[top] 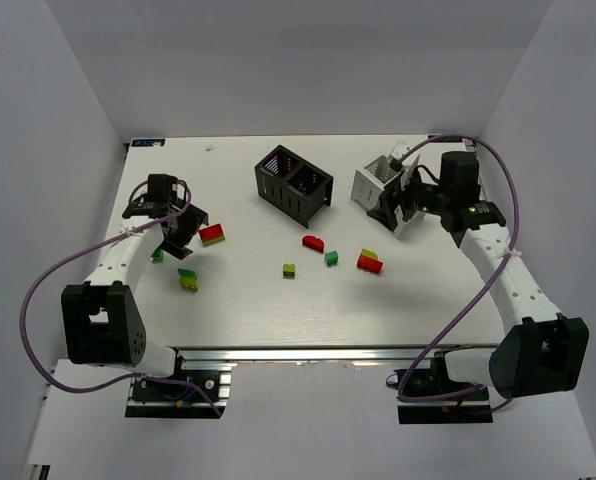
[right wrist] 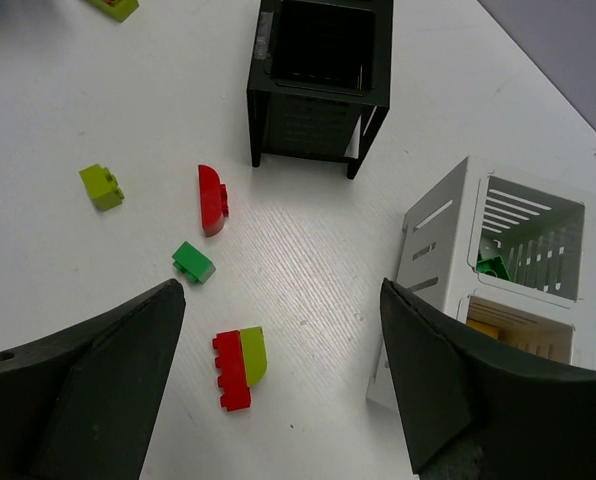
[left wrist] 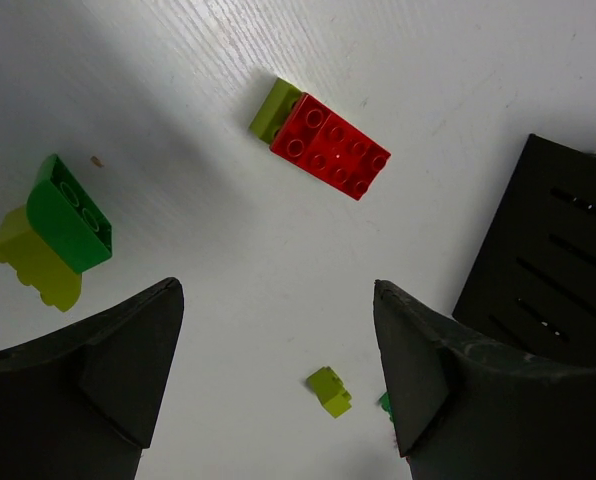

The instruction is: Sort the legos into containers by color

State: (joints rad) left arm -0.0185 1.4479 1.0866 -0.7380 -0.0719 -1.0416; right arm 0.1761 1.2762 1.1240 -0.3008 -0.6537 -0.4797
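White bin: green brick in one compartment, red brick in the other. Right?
Not quite. The white bin holds a green brick in one compartment, but the other holds a yellow piece, not a red one. The right wrist view shows it.

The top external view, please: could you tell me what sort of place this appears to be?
Probably a robotics lab test cell: a white table boxed in by plain walls, two arms bolted to a metal rail at its near edge, toy bricks and two slotted bins laid out.
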